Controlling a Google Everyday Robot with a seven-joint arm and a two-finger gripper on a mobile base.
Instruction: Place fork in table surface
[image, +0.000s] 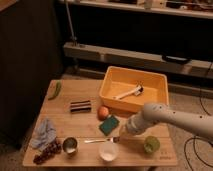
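The fork (101, 141) is a slim silvery utensil lying flat on the wooden table surface (65, 120) near the front edge, to the right of a small metal bowl and just behind a white cup. Its right end reaches under the gripper (123, 133). The gripper hangs from the white arm (170, 118), which comes in from the right and sits low over that end of the fork. It is not touching the fork.
On the table are a yellow-orange bin (111, 80) holding a white-handled utensil (127, 92), a green sponge (109, 124), an orange ball (103, 112), a striped block (80, 105), a blue cloth (45, 132), grapes (47, 151), a metal bowl (70, 145), a white cup (108, 151) and a green fruit (151, 144).
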